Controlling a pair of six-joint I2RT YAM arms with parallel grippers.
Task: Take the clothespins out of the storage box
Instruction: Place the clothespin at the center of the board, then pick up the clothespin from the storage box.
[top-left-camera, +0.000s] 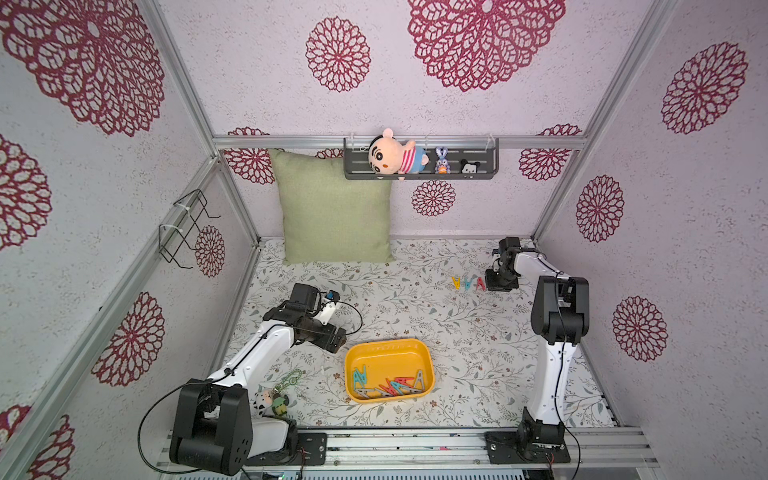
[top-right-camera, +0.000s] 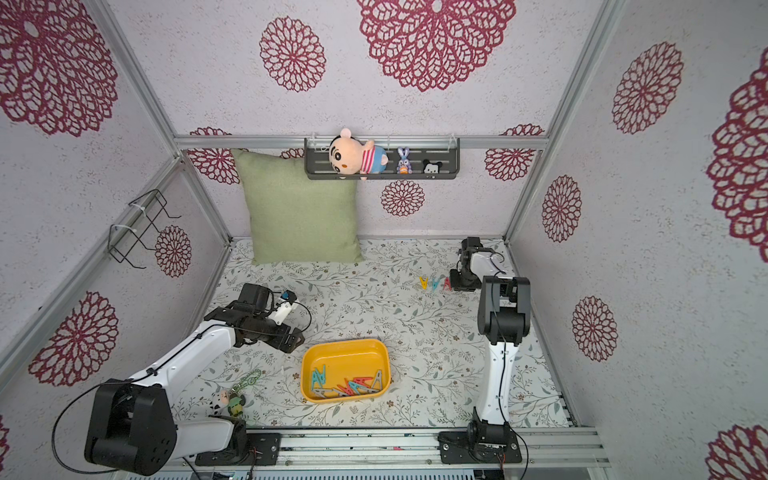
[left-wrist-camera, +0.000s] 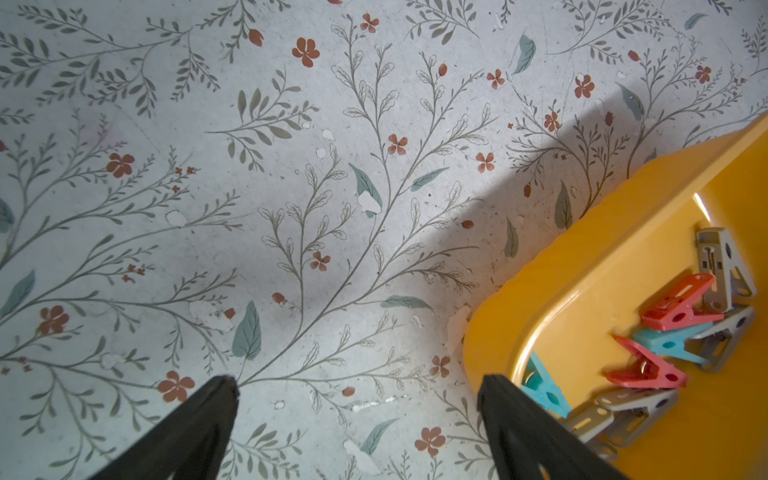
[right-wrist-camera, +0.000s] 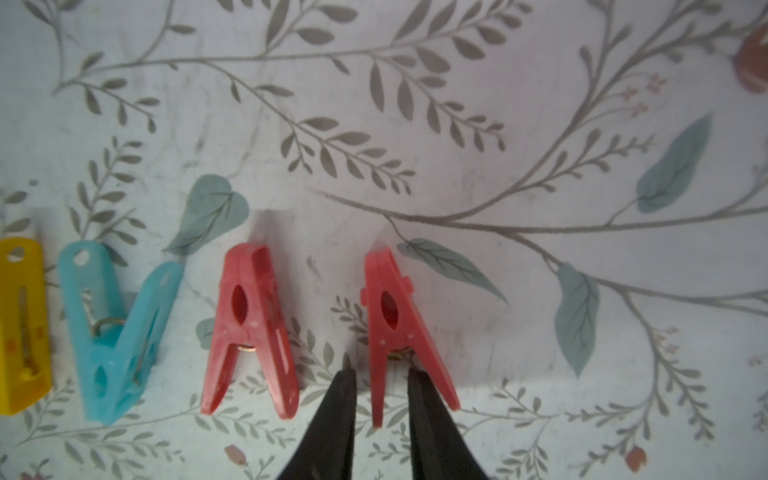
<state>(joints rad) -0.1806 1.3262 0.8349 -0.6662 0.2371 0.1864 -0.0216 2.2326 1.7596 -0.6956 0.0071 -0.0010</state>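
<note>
— While that frame's up: where's the storage box (top-left-camera: 386, 358)?
— Lower ctr in both top views, flat on the floral bench (top-left-camera: 415, 307). What clothespins (top-left-camera: 390, 384) are in it lie heaped along its lower edge: grey, red, teal, plus some teal by its left wall.
— Any outside?
— Yes, a row of pins (top-left-camera: 468, 284) on the bench, right of ctr, approx mid-height, well apart from the box. Right wrist view gives four side by side: yellow pin (right-wrist-camera: 20, 328), teal pin (right-wrist-camera: 112, 332), red pin (right-wrist-camera: 249, 328), second red pin (right-wrist-camera: 399, 328).
— And the right hand (right-wrist-camera: 382, 374)?
— Low over the second red pin. Jaws parted only slightly, one finger each side of one leg of it, w/ a gap showing on both sides, so it's not clamped. Pin lies on the bench.
— And the left hand (top-left-camera: 337, 338)?
— Spread wide, nothing btwn the fingers, over bare bench just beside the storage box's upper-left corner.
— Anything else?
— Two keychain charms (top-left-camera: 282, 392) lower left, near the left arm's base; green cushion (top-left-camera: 332, 212) against the back wall, upper left of ctr.
</note>
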